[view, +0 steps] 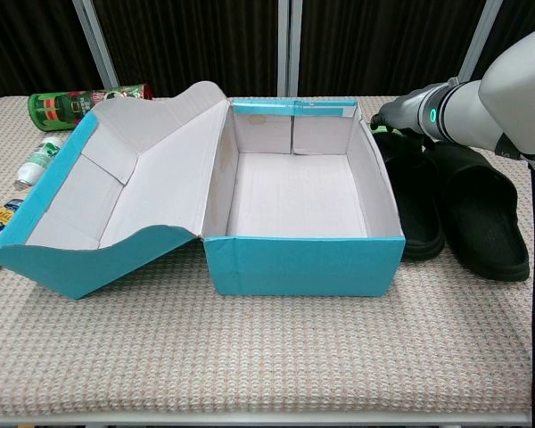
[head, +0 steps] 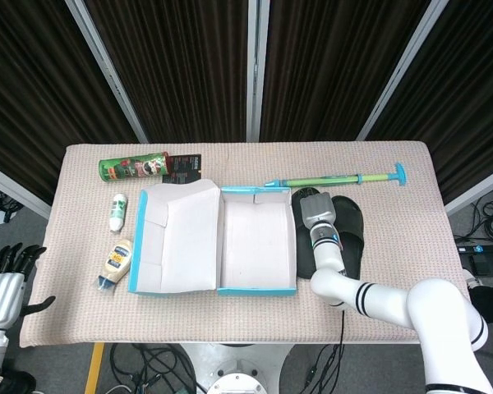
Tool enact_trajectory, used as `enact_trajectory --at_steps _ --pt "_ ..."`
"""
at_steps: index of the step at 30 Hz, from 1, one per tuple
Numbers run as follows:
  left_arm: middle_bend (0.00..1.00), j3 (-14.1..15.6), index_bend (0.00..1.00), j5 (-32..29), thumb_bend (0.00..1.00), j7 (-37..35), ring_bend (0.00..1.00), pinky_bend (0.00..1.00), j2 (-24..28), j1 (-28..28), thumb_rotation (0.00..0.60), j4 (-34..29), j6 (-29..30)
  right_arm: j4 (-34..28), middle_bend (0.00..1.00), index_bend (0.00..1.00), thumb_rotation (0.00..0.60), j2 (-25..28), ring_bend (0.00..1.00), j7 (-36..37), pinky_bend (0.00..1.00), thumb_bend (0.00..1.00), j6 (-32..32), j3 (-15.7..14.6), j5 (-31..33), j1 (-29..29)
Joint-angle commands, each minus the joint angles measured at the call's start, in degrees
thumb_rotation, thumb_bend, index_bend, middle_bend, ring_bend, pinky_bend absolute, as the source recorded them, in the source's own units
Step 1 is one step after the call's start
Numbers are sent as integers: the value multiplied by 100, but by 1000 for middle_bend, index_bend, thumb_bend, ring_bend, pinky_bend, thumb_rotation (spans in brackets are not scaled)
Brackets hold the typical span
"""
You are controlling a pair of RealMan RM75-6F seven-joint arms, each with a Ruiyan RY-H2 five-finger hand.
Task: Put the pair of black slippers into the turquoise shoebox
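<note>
Head view: right hand (head: 316, 209) is parked over the inner black slipper (head: 306, 254), box-side one of the pair; the outer black slipper (head: 351, 238) sits just to its right, shoebox wall just to its left. Grip state can't be told, fingers are hidden under the palm. Left hand (head: 6, 287) is off the table edge, fingers apart, nothing held. Risk imo: only one slipper gets pinched, or the wall of the turquoise shoebox (head: 257, 287) gets knocked since it's right beside the hand.

Chest view: right hand (view: 394, 114) is seen low over the slipper's far end, fingers not visible. Both slippers lie flat, side by side, outside the box, matte black and soft-looking, so a thin pinch could slip. Box stands open and empty.
</note>
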Motion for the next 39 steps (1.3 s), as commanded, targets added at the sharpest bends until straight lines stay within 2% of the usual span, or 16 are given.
enact_trajectory --at_steps 1,7,16,23,39 --pt "120 -1 165 -15 28 15 41 35 7 1 600 -13 -15 111 96 0 600 -54 704 -131 888 257 -109 -60 65 68" --pt "120 -5 165 -29 29 42 41 34 23 -2 600 -43 -30 328 120 21 600 -143 705 -291 888 276 -230 -175 92 136" --pt "120 -4 165 -29 28 74 41 34 38 -2 600 -66 -40 506 276 255 600 -188 733 80 898 282 -334 -259 -567 3" --pt "120 1 165 -28 29 70 41 34 48 9 600 -77 -34 281 346 352 600 154 748 955 904 285 -400 -176 -1487 -316" --pt "120 -20 165 17 29 187 41 33 109 -37 600 -191 -37 -302 390 389 600 1056 748 3577 904 286 -378 306 -3605 -1206"
